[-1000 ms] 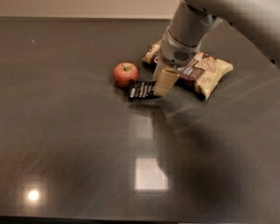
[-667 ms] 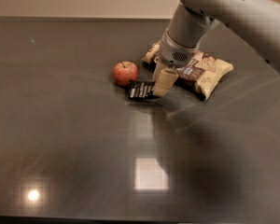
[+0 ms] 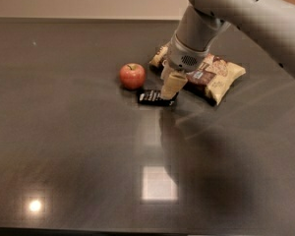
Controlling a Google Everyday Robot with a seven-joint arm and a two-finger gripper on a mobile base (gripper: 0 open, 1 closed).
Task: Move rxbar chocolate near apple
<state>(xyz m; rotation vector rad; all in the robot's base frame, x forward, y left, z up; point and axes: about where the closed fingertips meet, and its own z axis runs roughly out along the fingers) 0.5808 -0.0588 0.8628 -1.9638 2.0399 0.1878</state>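
Reaches in from the upper right with a grey arm point(image 3: 246, 9), sloping down-left. Holds the cylindrical wrist point(image 3: 189, 48) nearly vertical. Points the gripper point(image 3: 168, 90) downward, just right of centre, in the view's upper half.

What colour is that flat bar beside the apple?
The rxbar chocolate is black with white lettering, camera view; the gripper is at its end away from the apple.

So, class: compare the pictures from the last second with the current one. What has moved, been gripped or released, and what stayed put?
The gripper has opened, and the bar has shifted slightly right. The gripper stays down at the right end of the rxbar chocolate. The bar lies on the table close to the apple, just to its right and nearer the camera. The snack bag behind the arm is unmoved.
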